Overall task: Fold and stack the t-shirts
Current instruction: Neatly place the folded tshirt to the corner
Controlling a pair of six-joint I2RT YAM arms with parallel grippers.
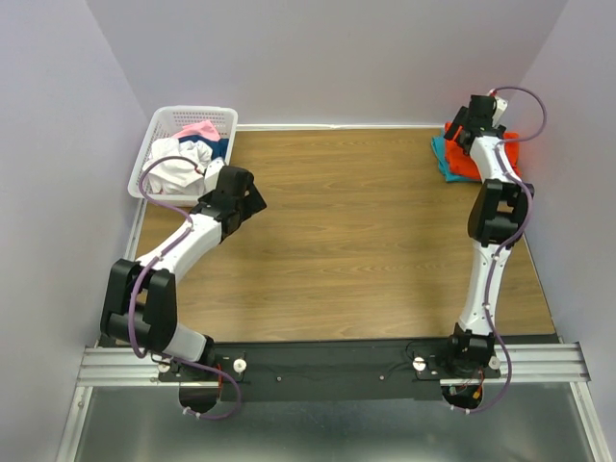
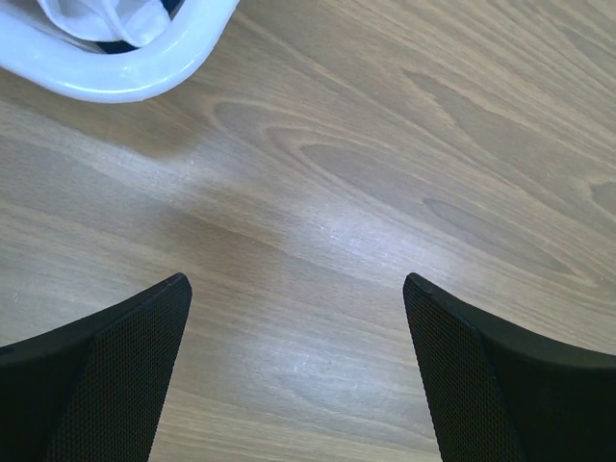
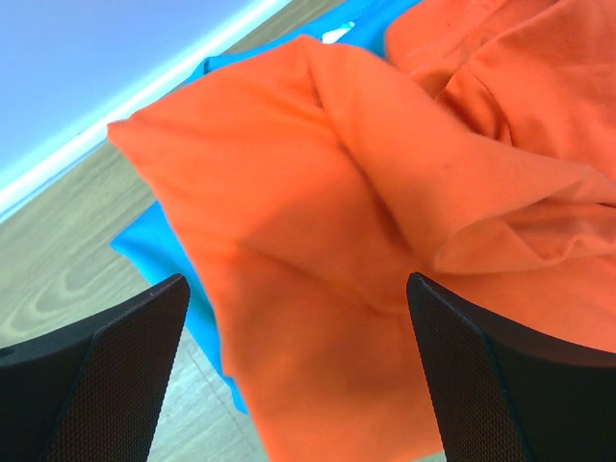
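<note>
Left claw [image 2: 295, 289]: jaws spread wide, nothing between them. It hangs over bare wood of the table [image 2: 385, 144], just beside the near corner of the white basket [image 2: 125, 77]. In the top view my left claw [image 1: 245, 197] sits off the basket's near right corner, arm bent at the elbow

Right claw [image 3: 296, 281]: jaws also spread wide, gripping nothing. My right arm is stretched out to the far right corner of the table [image 1: 356, 231], with the right claw [image 1: 476, 111] above the shirt pile there. The black fingers [image 3: 106, 385] frame the cloth on either side; I cannot tell whether they touch it

Task items, far right corner:
- orange-red t-shirt [image 3: 318, 192] lies on top, rumpled, with a thick fold running across it and a raised crease toward the right
- teal-blue t-shirt [image 3: 149, 245] lies under it, flat on the table, showing as a strip along the orange one's left edge and again at the far side
- from above, the orange-red t-shirt [image 1: 464, 164] is partly hidden by my arm, and the teal-blue t-shirt [image 1: 445, 159] pokes out on its left

Task items, far left corner:
- the basket [image 1: 154, 130] holds loose, unfolded shirts
- white shirt [image 1: 178, 168] is heaped at the near end and stays inside the rim; a bit of it shows in the left wrist view [image 2: 96, 14]
- pink shirt [image 1: 197, 127] is toward the far end
- navy shirt [image 1: 217, 149] is at the right side, mostly buried

The two piles are well apart, with open wood between them
</note>
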